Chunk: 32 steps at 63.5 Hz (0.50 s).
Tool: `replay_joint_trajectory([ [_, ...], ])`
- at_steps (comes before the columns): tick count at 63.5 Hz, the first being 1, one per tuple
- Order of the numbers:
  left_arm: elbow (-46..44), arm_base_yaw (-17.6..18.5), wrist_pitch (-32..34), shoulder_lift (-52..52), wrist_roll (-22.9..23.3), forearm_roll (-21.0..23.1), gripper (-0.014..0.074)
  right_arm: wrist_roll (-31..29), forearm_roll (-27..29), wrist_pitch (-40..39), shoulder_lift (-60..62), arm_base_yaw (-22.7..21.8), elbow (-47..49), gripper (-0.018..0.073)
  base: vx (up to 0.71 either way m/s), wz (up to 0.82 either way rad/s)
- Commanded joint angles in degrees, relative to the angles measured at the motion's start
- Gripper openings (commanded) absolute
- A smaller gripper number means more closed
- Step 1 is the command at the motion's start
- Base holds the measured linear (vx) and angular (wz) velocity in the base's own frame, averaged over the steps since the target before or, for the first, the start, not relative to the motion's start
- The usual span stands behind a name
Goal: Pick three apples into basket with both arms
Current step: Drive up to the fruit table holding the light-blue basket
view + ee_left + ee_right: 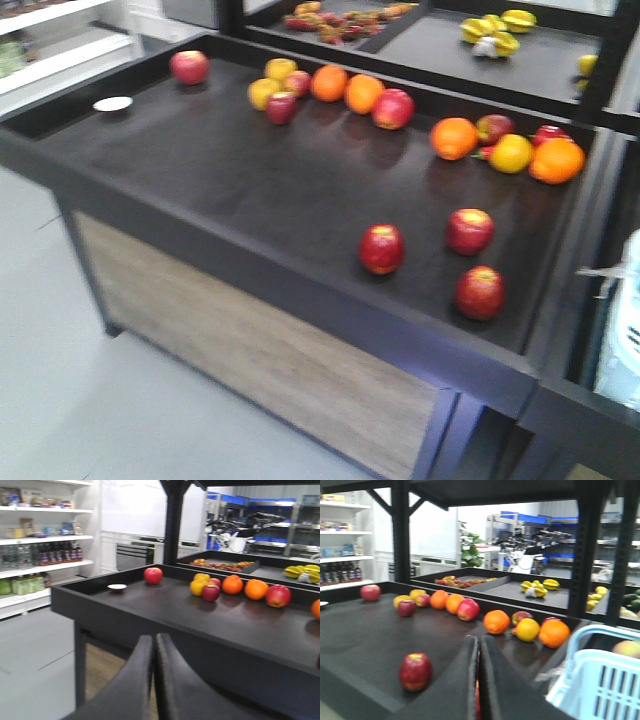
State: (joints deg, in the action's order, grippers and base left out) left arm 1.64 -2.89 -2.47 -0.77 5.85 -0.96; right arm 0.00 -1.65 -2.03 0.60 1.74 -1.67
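Note:
Three dark red apples lie near the front right of the black display table: one [381, 248] toward the middle, one [469, 231] behind and right of it, one [480, 292] closest to the rim. The pale blue basket [625, 340] shows at the right edge, beyond the table. In the right wrist view my right gripper [479, 647] is shut and empty above the table, with an apple [415, 671] to its left, a red sliver showing behind its fingers, and the basket [600, 680] to its right. My left gripper [154, 645] is shut and empty, in front of the table's side.
Oranges [454, 137], yellow apples [280, 70] and more red apples [393, 108] line the table's back. A lone red apple [189, 67] and a white dish [112, 103] sit far left. The table has a raised black rim [300, 290]. Store shelves [40, 540] stand left.

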Motion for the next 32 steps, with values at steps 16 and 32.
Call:
replay_joint_trajectory([
  [16,1.0,0.1,4.3,0.4,0.4,0.5,-0.0006,0.0,-0.5,-4.3,0.0,-0.1,-0.7,-0.0009,0.11,-0.44],
  [32,1.0,0.1,4.3,0.4,0.4,0.5,-0.0006,0.0,-0.5,-4.3,0.0,-0.1,-0.7,-0.0009,0.09,-0.45],
])
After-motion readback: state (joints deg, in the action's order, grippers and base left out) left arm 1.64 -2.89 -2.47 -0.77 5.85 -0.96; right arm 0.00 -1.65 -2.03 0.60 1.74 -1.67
